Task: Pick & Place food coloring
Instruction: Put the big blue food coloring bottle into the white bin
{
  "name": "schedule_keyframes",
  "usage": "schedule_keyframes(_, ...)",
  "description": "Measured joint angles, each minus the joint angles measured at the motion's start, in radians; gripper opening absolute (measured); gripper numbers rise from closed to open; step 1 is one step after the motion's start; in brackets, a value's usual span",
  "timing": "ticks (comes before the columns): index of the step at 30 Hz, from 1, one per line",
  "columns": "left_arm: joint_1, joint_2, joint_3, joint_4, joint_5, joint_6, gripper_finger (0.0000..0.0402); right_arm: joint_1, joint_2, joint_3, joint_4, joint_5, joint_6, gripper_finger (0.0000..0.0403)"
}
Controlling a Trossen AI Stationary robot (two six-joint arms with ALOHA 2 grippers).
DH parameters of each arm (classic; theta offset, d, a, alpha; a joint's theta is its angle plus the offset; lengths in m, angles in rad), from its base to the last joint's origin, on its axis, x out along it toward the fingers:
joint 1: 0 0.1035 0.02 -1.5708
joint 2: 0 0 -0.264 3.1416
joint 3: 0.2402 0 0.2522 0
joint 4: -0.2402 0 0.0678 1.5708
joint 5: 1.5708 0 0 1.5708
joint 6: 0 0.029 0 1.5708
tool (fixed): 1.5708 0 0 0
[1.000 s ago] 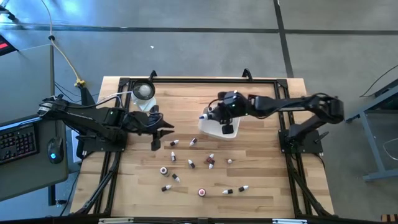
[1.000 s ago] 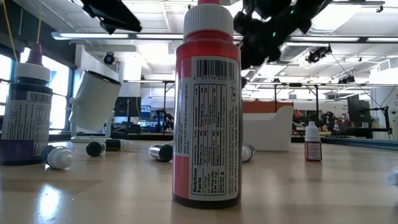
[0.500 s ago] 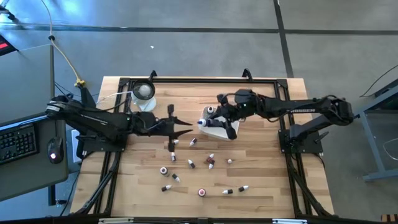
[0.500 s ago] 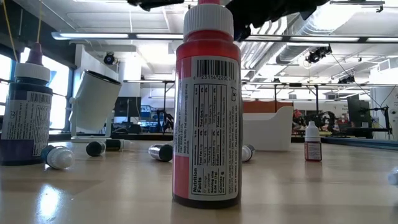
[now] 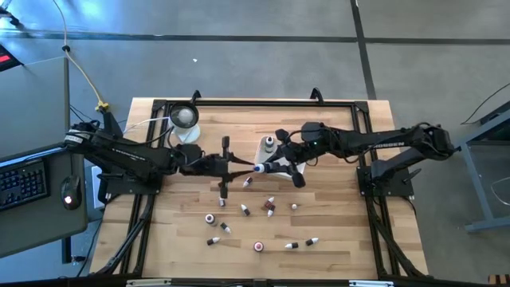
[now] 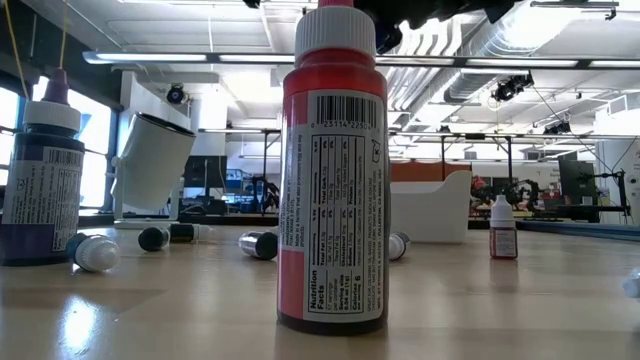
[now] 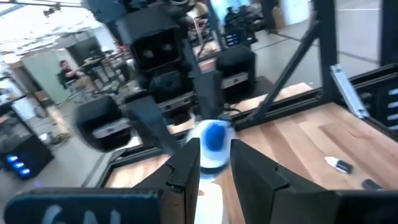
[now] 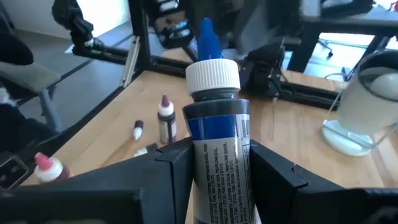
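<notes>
Moved: In 1 second the left gripper (image 5: 237,165) has slid across the table toward the middle. The right gripper (image 5: 280,164) has turned and risen.
Lamp: The lamp with its white bulb sits at the far left corner, well apart from the work.
Left gripper: It has come right up to the pointed end of the blue bottle (image 8: 216,118). In its own wrist view the white cap and blue tip sit just at its front. It is part open and has not closed on the cap yet.
Blue bottle: It is up in the air over the middle of the table, between the 2 grippers. Its tip points at the left arm, so we think it is held this way to be handed over.
White tray: The white tray (image 6: 430,208) stands near the far side, just beside the right gripper in the high view.
Right gripper: Its 2 fingers are pinching the blue bottle by the body, so the cap end stays free for the other arm.
Loose bottles: Many little bottles (image 5: 211,218) lie or stand on the near half of the table. A red one (image 6: 332,170) stands very near the low camera.
Next: We guess the left gripper must hold firm before the right lets go, or the bottle may drop.
</notes>
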Motion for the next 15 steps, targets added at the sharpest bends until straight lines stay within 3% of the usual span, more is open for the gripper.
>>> schedule_keyframes(15,0.001,0.0,0.001,0.073,0.024,0.026,0.0088,-0.001,0.0,0.0,0.05,-0.001,0.003,0.0127)
